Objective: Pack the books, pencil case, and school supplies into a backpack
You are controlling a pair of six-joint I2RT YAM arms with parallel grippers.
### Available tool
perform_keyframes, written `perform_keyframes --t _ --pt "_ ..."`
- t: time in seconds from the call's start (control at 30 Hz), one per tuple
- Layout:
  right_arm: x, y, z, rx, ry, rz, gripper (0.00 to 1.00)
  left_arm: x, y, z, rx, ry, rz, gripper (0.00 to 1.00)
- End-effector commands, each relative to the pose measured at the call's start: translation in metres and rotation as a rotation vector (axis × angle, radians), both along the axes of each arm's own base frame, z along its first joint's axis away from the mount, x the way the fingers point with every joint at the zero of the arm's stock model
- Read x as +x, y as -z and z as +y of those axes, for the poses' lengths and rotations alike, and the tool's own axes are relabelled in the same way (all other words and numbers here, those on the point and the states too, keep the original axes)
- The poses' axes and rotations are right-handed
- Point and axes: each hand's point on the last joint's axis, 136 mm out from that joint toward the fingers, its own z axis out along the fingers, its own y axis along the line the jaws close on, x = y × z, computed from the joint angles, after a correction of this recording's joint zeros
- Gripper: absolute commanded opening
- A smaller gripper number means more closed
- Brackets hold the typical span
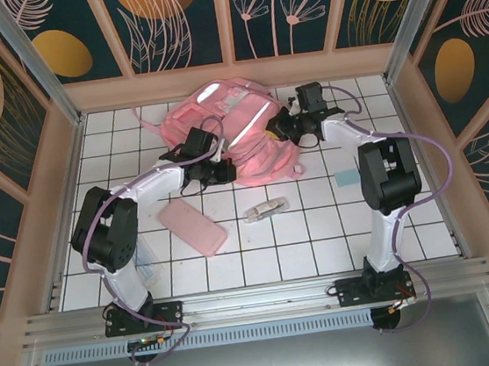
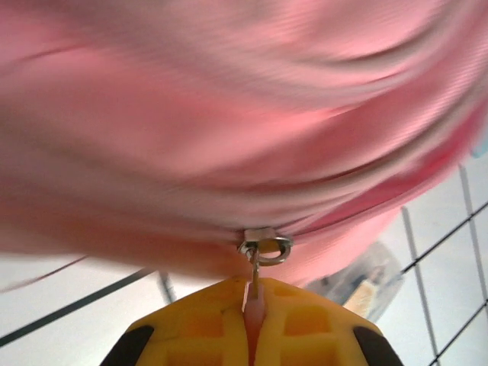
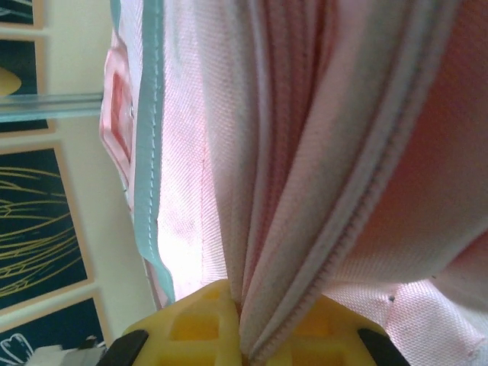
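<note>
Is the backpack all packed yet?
Not yet. Nothing looks packed: the pink pencil case and the clear box lie on the table. Right now the left gripper pinches the zipper pull while the right gripper grips the backpack fabric. Packing everything is left.

Overhead camera; both wrist cameras against backpack point(image 1: 237, 106)

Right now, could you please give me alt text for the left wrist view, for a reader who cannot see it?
The left pincer, yellow-padded, is shut on the pink zipper pull hanging from a silver metal slider on the large soft pink fabric backpack. Below lies the white gridded tabletop.
</note>
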Motion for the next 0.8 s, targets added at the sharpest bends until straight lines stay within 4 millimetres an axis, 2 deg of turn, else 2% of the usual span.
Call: perform_keyframes --t 0.0,0.03,0.1,0.2,0.27,0.33,0.47,0.53,0.63,0.67,0.7,0.77 --pt "0.037 -0.047 -0.04 -0.06 0.106 -0.181 0.0 -0.043 0.032 0.03 0.065 -0.039 0.215 0.0" --pt "0.037 -0.048 -0.039 -0.053 0.1 -0.185 0.0 -0.044 0.036 0.038 0.103 -0.058 0.209 0.0" --pt "0.035 -0.051 -0.036 -0.041 0.089 -0.186 0.0 -0.032 0.038 0.058 0.183 -0.119 0.161 0.0" --pt "0.03 -0.056 -0.031 -0.023 0.065 -0.19 0.0 0.007 0.029 0.088 0.255 -0.237 0.049 0.0" --pt "0.026 -0.059 -0.028 -0.021 0.051 -0.2 0.0 0.04 0.022 0.119 0.357 -0.348 -0.052 0.0" --pt "0.024 -0.059 -0.031 -0.041 0.051 -0.204 0.0 0.064 0.019 0.146 0.408 -0.431 -0.09 0.0" --pt "0.02 -0.06 -0.035 -0.069 0.049 -0.212 0.0 0.092 0.019 0.199 0.534 -0.561 -0.13 0.0" --pt "0.02 -0.06 -0.034 -0.066 0.04 -0.218 0.0 0.102 0.011 0.211 0.6 -0.587 -0.169 0.0" --pt "0.019 -0.064 -0.025 -0.027 -0.004 -0.234 0.0 0.113 -0.002 0.198 0.529 -0.561 -0.185 0.0" --pt "0.018 -0.068 -0.022 -0.024 -0.017 -0.244 0.0 0.113 -0.005 0.189 0.481 -0.547 -0.183 0.05" --pt "0.016 -0.07 -0.02 -0.03 -0.027 -0.251 0.03 0.112 -0.008 0.184 0.444 -0.54 -0.18 0.2" --pt "0.01 -0.073 -0.017 -0.061 -0.055 -0.263 0.33 0.105 -0.016 0.174 0.376 -0.527 -0.169 0.53"
